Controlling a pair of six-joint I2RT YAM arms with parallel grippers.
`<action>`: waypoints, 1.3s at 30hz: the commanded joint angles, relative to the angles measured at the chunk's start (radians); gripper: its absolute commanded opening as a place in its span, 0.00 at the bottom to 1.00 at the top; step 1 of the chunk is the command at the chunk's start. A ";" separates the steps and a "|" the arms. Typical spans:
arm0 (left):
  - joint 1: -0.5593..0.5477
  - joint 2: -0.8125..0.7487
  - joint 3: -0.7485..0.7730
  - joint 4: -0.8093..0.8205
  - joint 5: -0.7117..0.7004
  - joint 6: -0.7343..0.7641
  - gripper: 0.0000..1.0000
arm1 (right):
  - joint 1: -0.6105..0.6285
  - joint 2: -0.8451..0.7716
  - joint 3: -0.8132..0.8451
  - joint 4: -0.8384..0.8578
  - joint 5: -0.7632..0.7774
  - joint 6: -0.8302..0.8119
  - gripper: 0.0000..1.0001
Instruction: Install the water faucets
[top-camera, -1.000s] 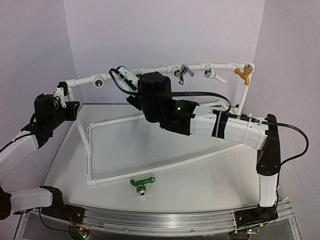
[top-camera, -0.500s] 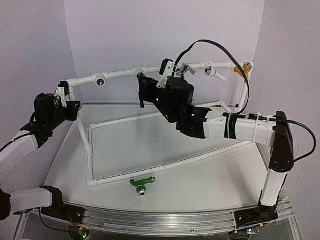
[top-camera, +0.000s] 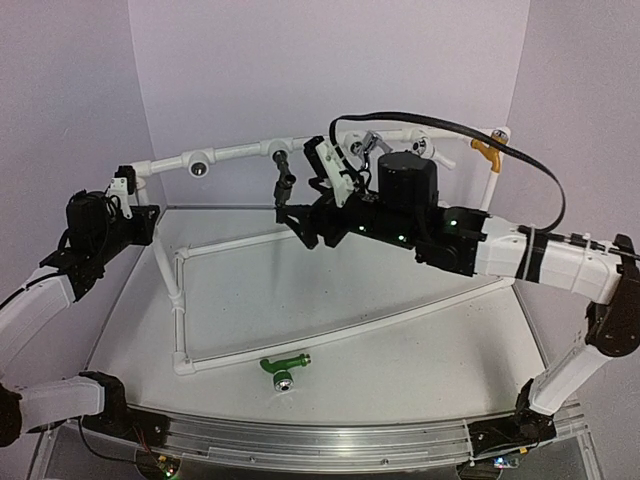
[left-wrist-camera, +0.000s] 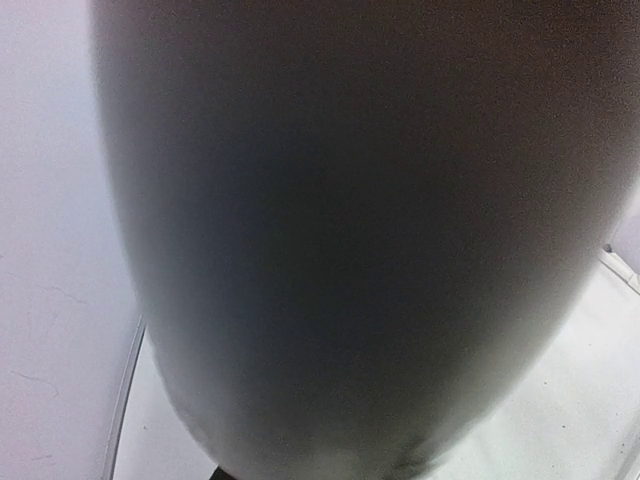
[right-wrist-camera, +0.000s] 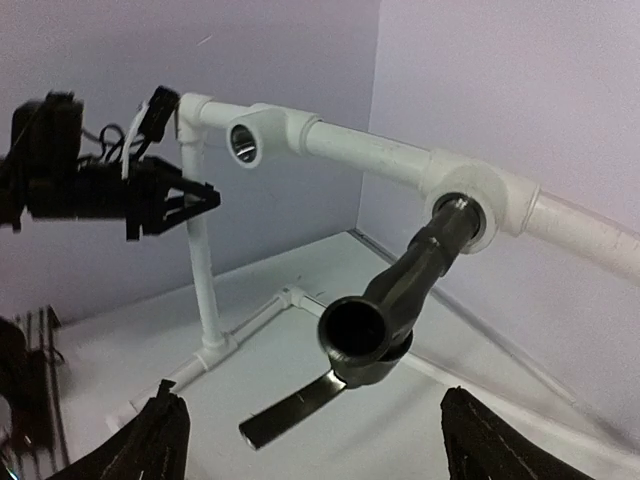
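- Green tap (top-camera: 284, 367) lies on its side on the bench (top-camera: 420, 340) near the front edge, untouched. It looks light, stiff and smooth; pinch its body, leaving the silver thread free.
- Left fingers (right-wrist-camera: 165, 195) are by the post (right-wrist-camera: 203, 280); apart or together, I cannot tell.
- Right fingers (right-wrist-camera: 165, 445) are apart and empty, just short of the dark tap (right-wrist-camera: 400, 290).
- That tap sits in the tee (right-wrist-camera: 470, 190), lever down.

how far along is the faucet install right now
Done: the dark faucet looks seated in a tee fitting on the white pipe rail. In hand: nothing; the right gripper is open in front of that faucet. Left: the green faucet lies on the table, and the neighbouring fitting is empty.
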 joint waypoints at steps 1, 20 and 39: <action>0.008 -0.018 0.012 -0.057 -0.007 -0.066 0.00 | 0.028 -0.153 -0.042 -0.175 0.016 -0.528 0.90; 0.008 -0.050 0.000 -0.059 -0.012 -0.057 0.00 | 0.052 0.089 0.283 -0.253 0.438 -1.836 0.93; 0.008 -0.038 0.006 -0.060 -0.003 -0.061 0.00 | 0.052 0.298 0.444 -0.212 0.413 -2.025 0.79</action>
